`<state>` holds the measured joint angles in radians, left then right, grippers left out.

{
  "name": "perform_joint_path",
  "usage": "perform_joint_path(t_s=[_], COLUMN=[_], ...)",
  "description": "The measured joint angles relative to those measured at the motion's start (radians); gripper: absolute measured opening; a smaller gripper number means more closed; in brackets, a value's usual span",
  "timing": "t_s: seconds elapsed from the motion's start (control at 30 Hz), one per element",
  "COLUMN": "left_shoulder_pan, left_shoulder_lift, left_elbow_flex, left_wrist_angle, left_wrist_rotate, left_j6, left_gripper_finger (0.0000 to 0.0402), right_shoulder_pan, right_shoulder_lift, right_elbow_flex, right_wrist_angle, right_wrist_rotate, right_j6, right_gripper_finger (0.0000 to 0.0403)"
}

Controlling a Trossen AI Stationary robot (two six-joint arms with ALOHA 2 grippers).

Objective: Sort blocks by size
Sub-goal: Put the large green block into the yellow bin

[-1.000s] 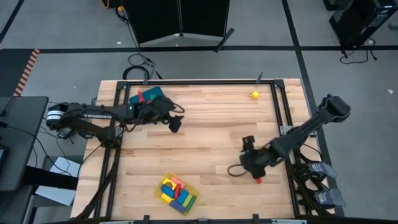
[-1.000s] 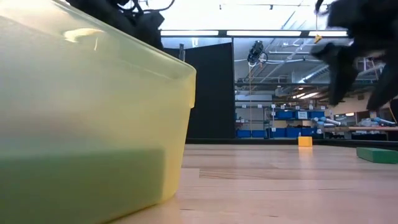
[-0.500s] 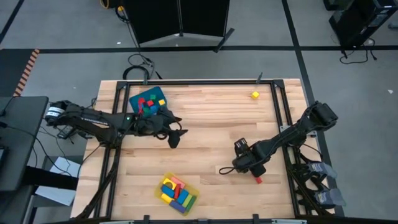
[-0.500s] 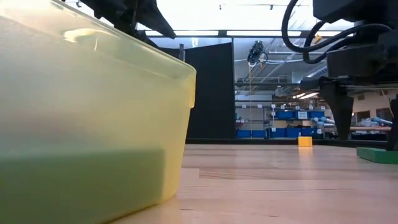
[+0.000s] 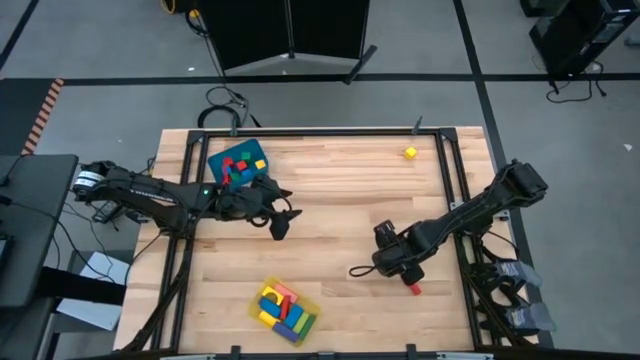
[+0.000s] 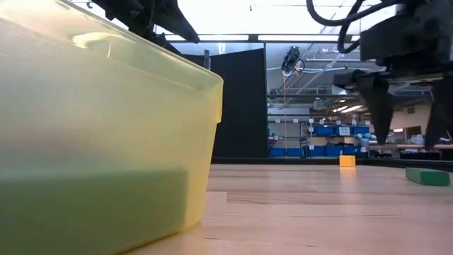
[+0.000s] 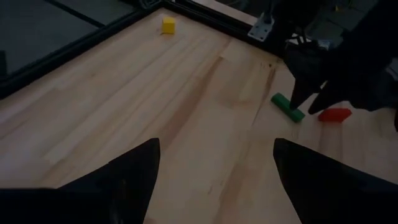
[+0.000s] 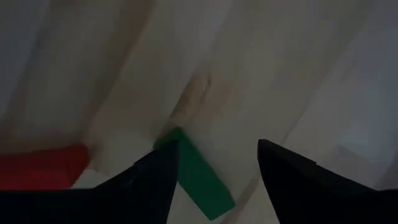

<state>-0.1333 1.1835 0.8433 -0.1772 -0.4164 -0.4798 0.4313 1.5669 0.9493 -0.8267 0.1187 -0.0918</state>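
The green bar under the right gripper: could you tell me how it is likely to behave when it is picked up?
The green bar looks solid and straight-edged, so probably stiff. It lies flat on the table, so it should neither roll nor tip. The open right gripper sits off its middle, so it might swing once lifted.

My left end effector point(image 5: 281, 226) hovers mid-tabletop point(image 5: 340, 215), beside the blue plastic bin point(image 5: 237, 164) of small cubes. My right end effector point(image 8: 208, 168) hangs over the green rectangular bar point(image 8: 198, 174), with the red bar point(image 8: 38, 168) alongside. The yellow tray point(image 5: 288, 310) sits at the near edge and the small yellow cube point(image 5: 410, 152) at the far edge.
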Motion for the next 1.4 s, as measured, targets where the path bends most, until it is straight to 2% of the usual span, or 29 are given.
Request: perform_joint_path(t_s=[0.2, 0.47, 0.63, 0.87, 1.03, 1.2, 1.4], left_shoulder_pan=[0.000, -0.007, -0.007, -0.007, -0.015, -0.066, -0.157], left_shoulder_lift=[0.000, 0.000, 0.000, 0.000, -0.007, -0.043, -0.116], left_elbow_flex=[0.000, 0.000, 0.000, 0.000, 0.000, 0.000, 0.000], left_wrist_angle=[0.000, -0.001, -0.007, -0.035, -0.025, -0.039, -0.037], left_wrist_rotate=[0.000, 0.000, 0.000, 0.001, 0.000, -0.085, -0.173], left_j6=[-0.003, -0.003, -0.003, -0.009, 0.007, 0.036, 0.084], left_gripper_finger=[0.0321, 0.0321, 0.0321, 0.0321, 0.0321, 0.0321, 0.0321], right_shoulder_pan=[0.000, -0.005, -0.012, -0.012, -0.012, -0.015, -0.022], right_shoulder_lift=[0.024, 0.095, 0.135, 0.143, 0.152, 0.150, 0.151], right_elbow_flex=[-0.035, -0.065, -0.060, -0.053, -0.002, 0.085, 0.153], right_wrist_angle=[-0.005, 0.024, 0.033, 0.032, 0.028, 0.196, 0.657], right_wrist_rotate=[-0.063, -0.042, -0.056, -0.081, -0.072, -0.034, -0.041], right_j6=[-0.049, -0.092, -0.099, -0.077, -0.066, -0.045, -0.047], right_gripper_finger=[0.0254, 0.0257, 0.0219, 0.0117, 0.0110, 0.0110, 0.0110])
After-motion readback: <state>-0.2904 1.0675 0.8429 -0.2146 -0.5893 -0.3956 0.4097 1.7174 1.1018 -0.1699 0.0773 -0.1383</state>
